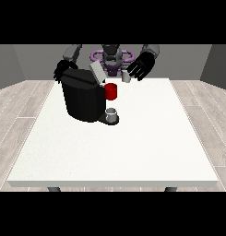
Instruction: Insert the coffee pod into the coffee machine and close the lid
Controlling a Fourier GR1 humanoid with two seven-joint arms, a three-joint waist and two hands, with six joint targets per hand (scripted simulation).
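nearest the camera, table point(133, 156) front edge runs across the lower view, with 2 dark legs just visible beneath it. white top, bare over its near half.

machine point(82, 99): black body, standing on the table's far left part. a small grey cup point(112, 112) sits on the machine's drip base at its right front. lid point(98, 72): grey, raised and tilted up at the machine's top right, not closed.

red cup point(111, 91): just beside the machine's right side, below the raised lid. whether it touches the machine cannot be told.

pod point(126, 76): small, pale, upright on the table's far edge, right of the lid, apart from the machine. it is just beside the hand at the view's right; contact cannot be told.

hand at the view's right point(142, 67): raised above the far table edge, fingers spread apart and straight, holding nothing.

hand at the view's left point(62, 69): behind the machine's top left corner, partly hidden by it. finger position cannot be told.

robot torso point(111, 57): centred behind the table, between the 2 arms.
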